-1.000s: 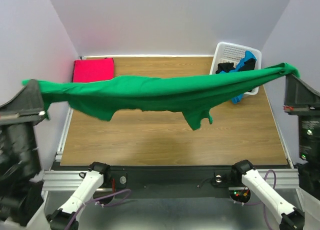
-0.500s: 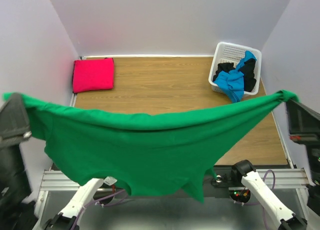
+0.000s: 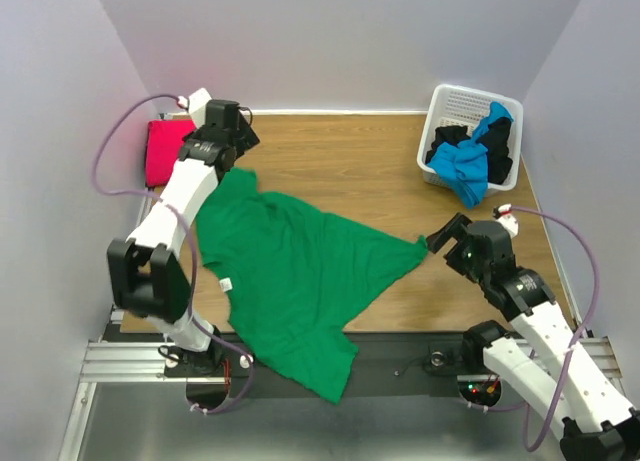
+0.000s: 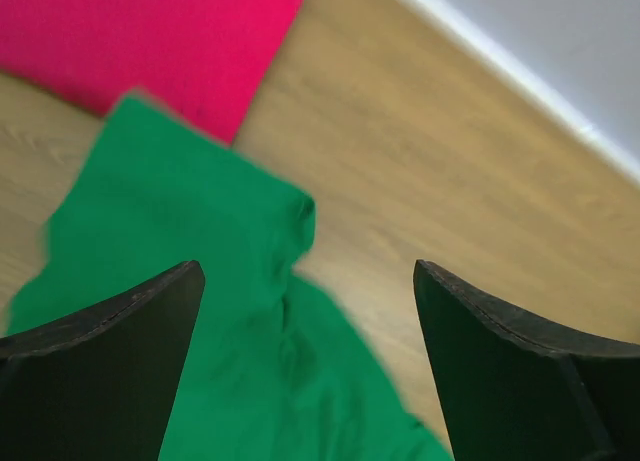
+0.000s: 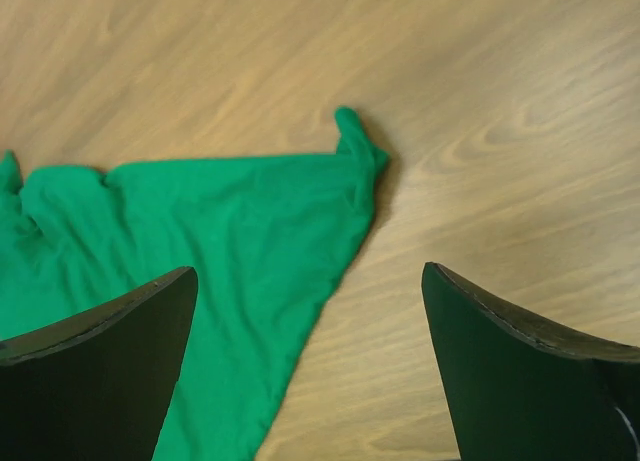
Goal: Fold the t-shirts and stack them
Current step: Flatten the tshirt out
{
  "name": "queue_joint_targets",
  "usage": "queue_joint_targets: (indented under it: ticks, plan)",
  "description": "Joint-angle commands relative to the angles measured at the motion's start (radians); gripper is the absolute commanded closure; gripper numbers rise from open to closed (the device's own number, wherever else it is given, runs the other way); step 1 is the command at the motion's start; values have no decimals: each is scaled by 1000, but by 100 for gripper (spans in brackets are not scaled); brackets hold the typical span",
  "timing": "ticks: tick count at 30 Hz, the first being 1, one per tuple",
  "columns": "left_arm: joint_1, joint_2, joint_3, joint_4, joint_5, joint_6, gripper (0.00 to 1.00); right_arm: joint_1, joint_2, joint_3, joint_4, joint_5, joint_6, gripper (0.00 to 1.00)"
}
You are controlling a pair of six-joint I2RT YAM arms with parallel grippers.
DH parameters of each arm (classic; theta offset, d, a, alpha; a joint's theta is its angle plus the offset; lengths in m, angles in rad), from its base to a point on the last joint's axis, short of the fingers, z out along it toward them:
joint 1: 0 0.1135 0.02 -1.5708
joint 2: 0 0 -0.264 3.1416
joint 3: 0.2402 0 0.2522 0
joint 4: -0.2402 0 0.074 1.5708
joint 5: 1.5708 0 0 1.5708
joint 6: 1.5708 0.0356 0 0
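Observation:
The bright green t-shirt (image 3: 290, 271) lies spread and rumpled on the wooden table, its lower part hanging over the near edge. My left gripper (image 3: 238, 139) hovers open above the shirt's far left corner (image 4: 200, 311), nothing between its jaws (image 4: 307, 271). My right gripper (image 3: 445, 237) is open just right of the shirt's pointed right corner (image 5: 350, 151), its jaws (image 5: 309, 271) holding nothing. A folded magenta-red t-shirt (image 3: 160, 151) lies at the far left, also in the left wrist view (image 4: 150, 31). Blue (image 3: 465, 168) and black (image 3: 450, 136) t-shirts sit in the basket.
A white lattice basket (image 3: 462, 103) stands at the far right corner against the wall. White walls close in the table on three sides. A metal rail (image 3: 120, 356) runs along the near edge by the arm bases.
Both grippers let go of the green t-shirt, which was held stretched in the air and now lies on the table. Both arms have dropped low, to the shirt's two corners.

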Motion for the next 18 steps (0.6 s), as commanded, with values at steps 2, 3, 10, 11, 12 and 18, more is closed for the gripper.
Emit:
queue_joint_targets:
  ticks: [2, 3, 10, 11, 12, 18]
  plan:
    - [6, -66, 62, -36, 45, 19, 1, -5, 41, 146, -17, 167, -35, 0]
    - [4, -78, 11, -11, 72, 13, 1, -4, 56, 141, -17, 160, -41, 0]
    - [-53, -301, -352, 56, 138, -68, 1, -4, 199, 75, 90, -88, -182, 0]
    - [-62, -363, -404, 69, 146, -82, 1, -4, 222, 64, 113, -118, -209, 0]
    - [-79, -393, -455, 92, 163, -102, 1, -4, 242, 54, 161, -161, -219, 0]
    - [-99, -493, -753, 121, 195, -194, 1, -2, 401, 12, 344, -258, -271, 0]
